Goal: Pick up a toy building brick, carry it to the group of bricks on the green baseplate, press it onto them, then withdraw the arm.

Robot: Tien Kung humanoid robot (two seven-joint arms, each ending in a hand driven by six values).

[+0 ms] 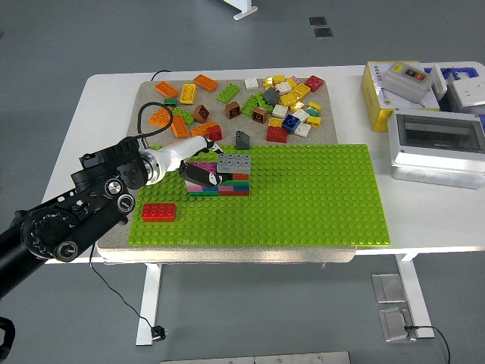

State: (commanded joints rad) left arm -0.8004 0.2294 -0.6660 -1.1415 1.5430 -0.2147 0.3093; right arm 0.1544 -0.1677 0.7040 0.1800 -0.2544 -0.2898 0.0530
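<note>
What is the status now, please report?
Left hand at brick stack on green baseplate, grip unclear. Gray brick on top. Right hand unseen. Nothing blocking.

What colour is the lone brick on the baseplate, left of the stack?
Red, clearest in the head view.

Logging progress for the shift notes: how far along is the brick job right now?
Carried over: the left hand is at the brick stack on the green baseplate. In hand: pressing; a grey brick tops the stack beside its fingers, and whether they hold anything is unclear. Left: withdrawing the arm.
</note>
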